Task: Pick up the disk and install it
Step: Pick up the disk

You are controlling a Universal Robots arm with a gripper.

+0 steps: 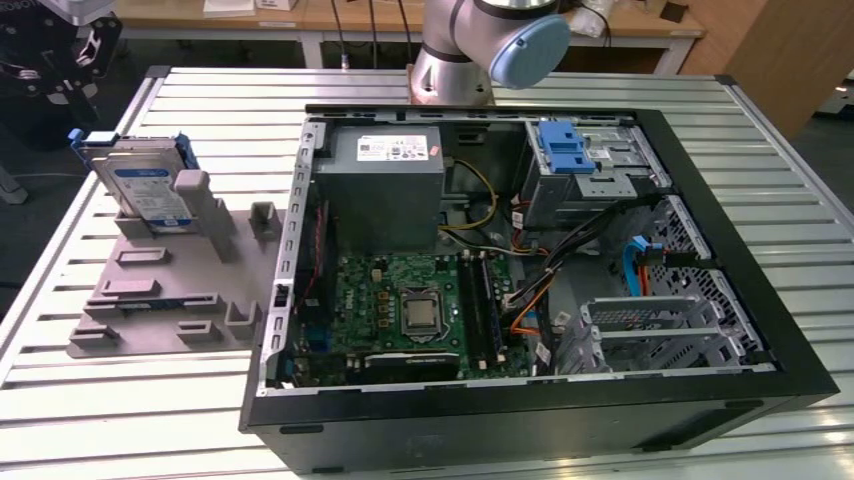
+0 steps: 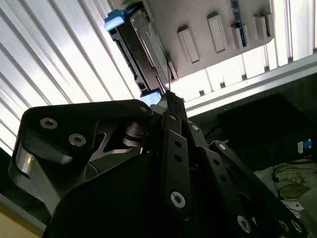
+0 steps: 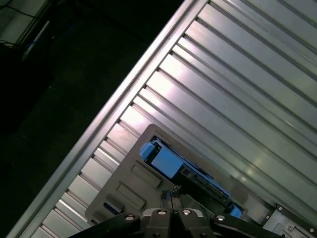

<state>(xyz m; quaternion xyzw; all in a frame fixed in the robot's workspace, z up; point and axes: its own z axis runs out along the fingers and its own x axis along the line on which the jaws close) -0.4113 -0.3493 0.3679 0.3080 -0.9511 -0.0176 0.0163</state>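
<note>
The big black computer box point(image 1: 534, 425) sits closest, with its side open and a green board point(image 1: 400, 300) inside. It rests on a silver desk point(image 1: 120, 410) made of long metal slats. On the exterior view's left, a flat grey plastic stand point(image 1: 160, 300) lies on the desk. The flat silver disk point(image 1: 144, 185) with its blue frame stands on its edge at the stand's far end. In the first wrist view the black gripper point(image 3: 171, 194) hangs above the disk, apart from it. Its fingers are pressed together with nothing between them. Farther back is the grey robot arm point(image 1: 467, 45), then wooden tables point(image 1: 334, 15). The floor point(image 1: 20, 230) is dark.
</note>
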